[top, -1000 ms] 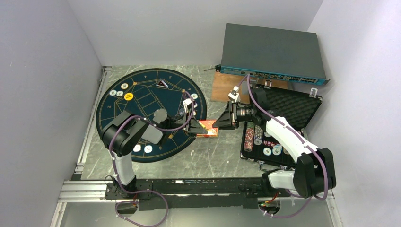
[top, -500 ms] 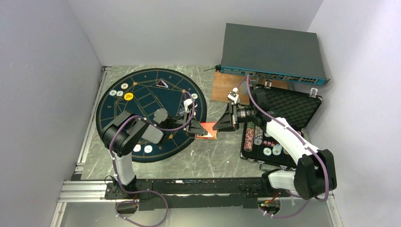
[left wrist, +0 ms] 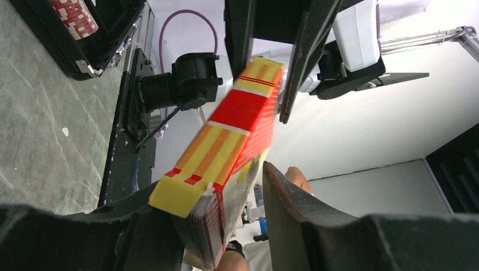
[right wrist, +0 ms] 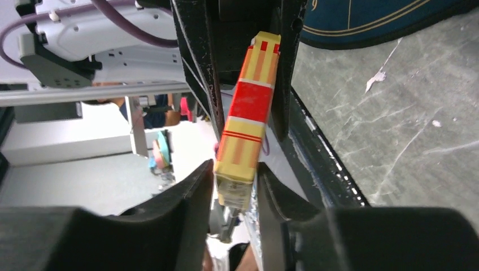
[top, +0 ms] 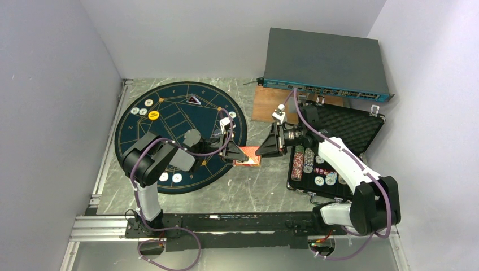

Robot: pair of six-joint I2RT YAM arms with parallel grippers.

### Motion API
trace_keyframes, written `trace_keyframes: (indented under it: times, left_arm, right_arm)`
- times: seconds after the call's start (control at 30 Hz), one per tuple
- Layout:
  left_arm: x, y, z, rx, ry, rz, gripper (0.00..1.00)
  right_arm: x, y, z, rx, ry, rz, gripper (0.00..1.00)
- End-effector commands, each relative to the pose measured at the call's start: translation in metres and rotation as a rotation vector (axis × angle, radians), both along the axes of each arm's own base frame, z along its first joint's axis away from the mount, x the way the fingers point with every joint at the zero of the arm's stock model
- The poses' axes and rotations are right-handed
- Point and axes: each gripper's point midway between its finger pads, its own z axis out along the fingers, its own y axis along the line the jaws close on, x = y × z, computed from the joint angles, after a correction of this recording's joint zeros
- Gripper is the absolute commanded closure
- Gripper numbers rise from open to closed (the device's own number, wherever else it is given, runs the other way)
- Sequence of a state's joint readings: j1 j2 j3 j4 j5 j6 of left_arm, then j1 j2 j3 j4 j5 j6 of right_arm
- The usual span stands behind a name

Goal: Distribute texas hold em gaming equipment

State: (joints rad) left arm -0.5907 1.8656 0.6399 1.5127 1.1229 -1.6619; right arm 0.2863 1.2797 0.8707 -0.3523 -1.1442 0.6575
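Top external: left claw (top: 237, 153) and right claw (top: 263, 149) each pinch an end of the card box (top: 249, 157) between them. A few poker chips (top: 142, 107) lie on the mat (top: 186, 113) behind the left claw. No cards are dealt, and the cased chips (top: 308, 161) sit to the right of the right claw.

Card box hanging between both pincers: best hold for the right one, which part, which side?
The free end of the card box, clamped across its two broad flat faces, coming end-on from opposite the left pincer. It's a slim slab, and its other end sits in that pincer.
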Motion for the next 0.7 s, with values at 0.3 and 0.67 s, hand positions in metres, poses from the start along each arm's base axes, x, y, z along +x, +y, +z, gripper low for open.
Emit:
trace_keyframes:
  times: [0.3,0.67]
  left_arm:
    - [-0.003,0.002,0.019,-0.096,-0.157,-0.004,0.46]
    - [-0.003,0.001,0.022,-0.102,-0.165,-0.003,0.54]
  right_arm:
    - [0.003,-0.008,0.024,0.058,-0.062,0.017,0.77]
    - [-0.003,-0.008,0.014,0.027,-0.064,0.048,0.72]
